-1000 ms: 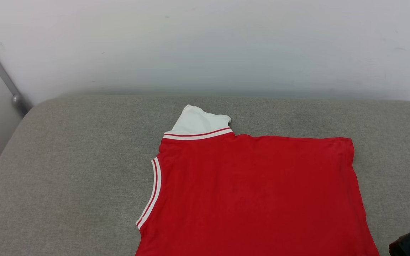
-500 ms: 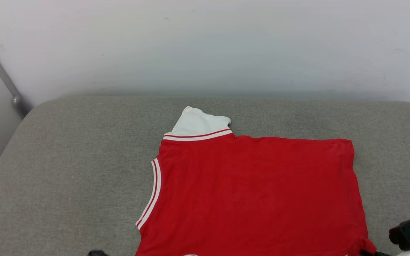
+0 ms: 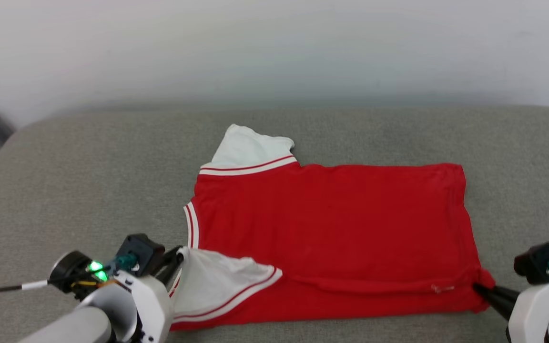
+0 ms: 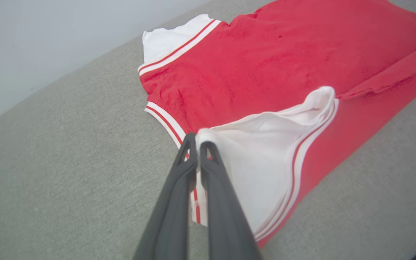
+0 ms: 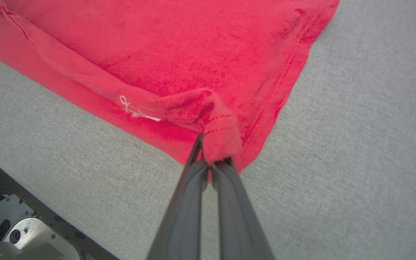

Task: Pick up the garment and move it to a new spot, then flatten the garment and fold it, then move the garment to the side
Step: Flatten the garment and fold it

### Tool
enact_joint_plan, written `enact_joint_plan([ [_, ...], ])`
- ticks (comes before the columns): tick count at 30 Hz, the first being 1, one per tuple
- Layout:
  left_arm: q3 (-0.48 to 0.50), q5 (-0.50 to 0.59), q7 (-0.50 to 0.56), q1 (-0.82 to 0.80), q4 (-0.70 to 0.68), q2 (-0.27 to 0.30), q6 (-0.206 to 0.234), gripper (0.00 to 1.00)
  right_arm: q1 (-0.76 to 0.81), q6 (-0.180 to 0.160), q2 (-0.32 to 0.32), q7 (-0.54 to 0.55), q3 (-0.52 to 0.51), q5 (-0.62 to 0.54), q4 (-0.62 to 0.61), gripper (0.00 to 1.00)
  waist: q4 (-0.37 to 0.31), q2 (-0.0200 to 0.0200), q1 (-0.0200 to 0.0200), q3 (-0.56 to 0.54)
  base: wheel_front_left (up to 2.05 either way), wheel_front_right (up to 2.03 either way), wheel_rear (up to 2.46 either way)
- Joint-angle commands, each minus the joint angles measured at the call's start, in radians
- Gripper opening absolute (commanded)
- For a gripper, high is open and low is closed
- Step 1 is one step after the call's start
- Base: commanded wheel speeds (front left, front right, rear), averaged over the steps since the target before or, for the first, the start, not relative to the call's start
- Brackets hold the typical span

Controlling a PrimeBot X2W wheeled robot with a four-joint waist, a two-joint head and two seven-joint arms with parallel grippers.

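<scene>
Step in hand, I judge: the fold. The garment [image 3: 331, 214] lies flat on the grey cushion [image 3: 88, 181], a bit right of the middle, its near side close to the cushion's front edge. The left gripper [image 4: 197, 139] is pinched together on the near white sleeve [image 3: 217, 281], lifted over the red body. The right gripper [image 5: 208, 151] is clamped on the near hem corner. Next move prob. needs both arms carrying that side toward the back edge, same height & pace, so the crease stays straight. Room: bare cushion behind & at left; the front edge is tight.
</scene>
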Motion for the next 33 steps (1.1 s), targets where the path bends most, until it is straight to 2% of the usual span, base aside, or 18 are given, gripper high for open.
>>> enact_joint_plan([
  [1, 0.005, 0.01, -0.002, -0.024, 0.02, -0.008, -0.009, 0.0, -0.029, -0.001, 0.009, 0.007, -0.004, -0.003, 0.005, 0.0, -0.019, -0.0001, -0.0001, 0.034, 0.0, 0.0, 0.0],
  [15, 0.01, 0.041, -0.014, -0.203, 0.27, -0.121, -0.116, 0.0, -0.234, -0.001, 0.047, 0.068, 0.079, 0.016, 0.133, 0.0, -0.027, -0.0001, -0.0001, 0.188, 0.0, 0.0, 0.0],
  [26, -0.014, 0.027, -0.048, -0.228, 0.486, -0.198, -0.208, 0.0, -0.272, -0.001, 0.061, 0.036, 0.149, 0.052, 0.194, 0.0, -0.034, -0.0001, -0.0001, 0.196, 0.0, 0.0, 0.0],
  [27, -0.015, 0.026, -0.054, -0.228, 0.501, -0.206, -0.213, 0.0, -0.274, -0.001, 0.064, 0.029, 0.148, 0.054, 0.2, 0.05, -0.034, -0.0001, -0.0001, 0.189, 0.0, 0.0, 0.0],
  [28, -0.017, 0.025, -0.058, -0.227, 0.515, -0.213, -0.216, 0.0, -0.275, -0.001, 0.066, 0.021, 0.146, 0.058, 0.206, 0.21, -0.033, -0.0001, -0.0001, 0.18, 0.0, 0.0, 0.0],
  [29, -0.019, 0.024, -0.06, -0.225, 0.526, -0.218, -0.222, 0.18, -0.273, -0.001, 0.067, 0.019, 0.143, 0.061, 0.211, 0.47, -0.031, -0.0001, -0.0001, 0.17, 0.0, 0.0, 0.0],
  [30, -0.018, 0.022, -0.064, -0.226, 0.537, -0.22, -0.224, 0.78, -0.268, -0.001, 0.066, 0.009, 0.14, 0.06, 0.213, 1.0, -0.029, -0.0001, -0.0001, 0.159, 0.0, 0.0, 0.0],
  [31, -0.015, 0.022, -0.074, -0.231, 0.542, -0.222, -0.224, 1.0, -0.263, -0.001, 0.066, -0.002, 0.132, 0.062, 0.213, 1.0, -0.026, -0.0001, -0.0001, 0.147, 0.0, 0.0, 0.0],
  [33, -0.012, 0.018, -0.076, -0.237, 0.549, -0.219, -0.227, 1.0, -0.245, -0.001, 0.06, -0.026, 0.118, 0.058, 0.206, 1.0, -0.022, -0.0001, -0.0001, 0.12, 0.0, 0.0, 0.0],
])
